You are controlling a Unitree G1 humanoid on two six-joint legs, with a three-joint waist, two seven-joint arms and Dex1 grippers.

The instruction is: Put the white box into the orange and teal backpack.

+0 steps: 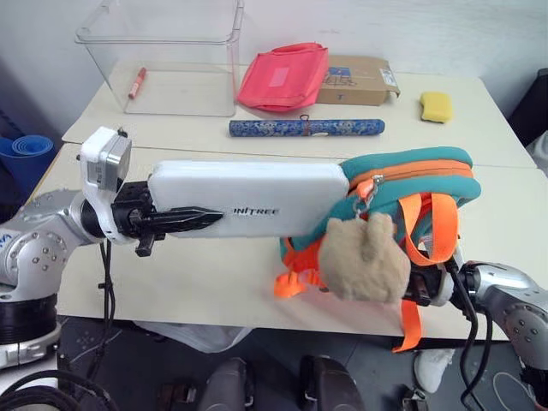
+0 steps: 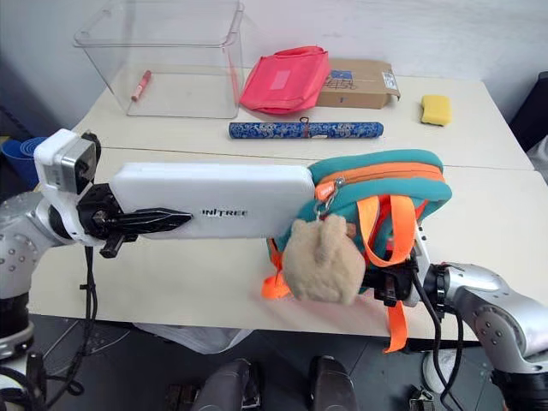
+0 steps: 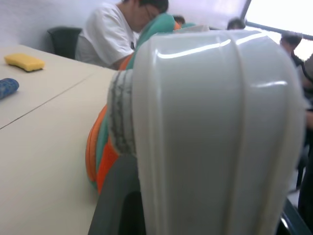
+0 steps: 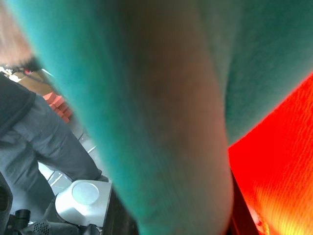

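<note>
The white box (image 1: 248, 197) hangs level above the table, with grey lettering on its side. My left gripper (image 1: 175, 221) is shut on its left end, one black finger (image 1: 184, 220) lying across its face. The box's right end sits inside the open zip mouth of the orange and teal backpack (image 1: 411, 175), which is held up off the table (image 1: 171, 282). A beige plush toy (image 1: 368, 257) dangles from the backpack's front. My right gripper (image 2: 390, 281) is shut on the backpack's lower right side, mostly hidden behind the fabric and orange straps. Teal fabric (image 4: 146, 122) shows close up in the right wrist view.
At the back of the table stand a clear plastic bin (image 1: 163, 51) with a red pen (image 1: 137, 83), a pink-red pouch (image 1: 284, 75), a cardboard box (image 1: 360, 79), a blue patterned roll (image 1: 306, 128) and a yellow sponge (image 1: 436, 106). A person (image 3: 117, 34) sits beyond the table.
</note>
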